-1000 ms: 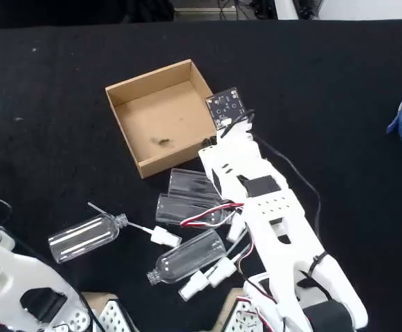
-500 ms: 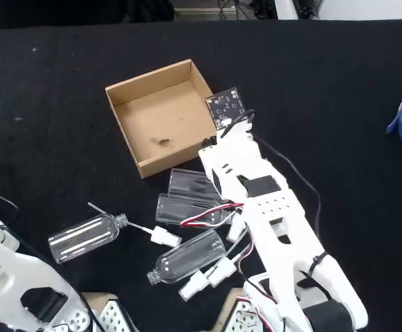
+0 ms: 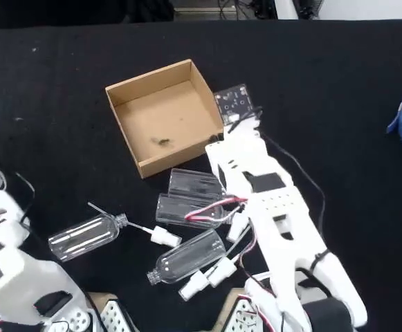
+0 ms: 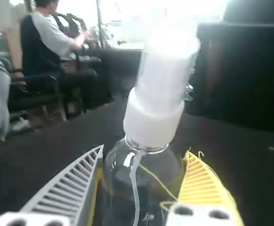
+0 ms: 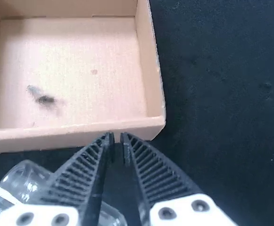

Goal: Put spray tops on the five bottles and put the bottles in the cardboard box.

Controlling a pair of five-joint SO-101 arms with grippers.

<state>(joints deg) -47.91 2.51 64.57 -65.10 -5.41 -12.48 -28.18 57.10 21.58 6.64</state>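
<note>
Upper centre: brown cardboard box (image 3: 173, 160) empty. Left gripper (image 4: 144, 155) clamping capped clear plastic bottle (image 4: 141, 176); right gripper (image 5: 117, 139) nearly closed, empty. Four loose bottles (image 3: 187, 257) to go.

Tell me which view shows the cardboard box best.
High view: the whole cardboard box, all four walls and the floor with its dark speck. Right wrist view is closer but crops its edges. Left wrist view faces the bottle in the left gripper instead.
</note>
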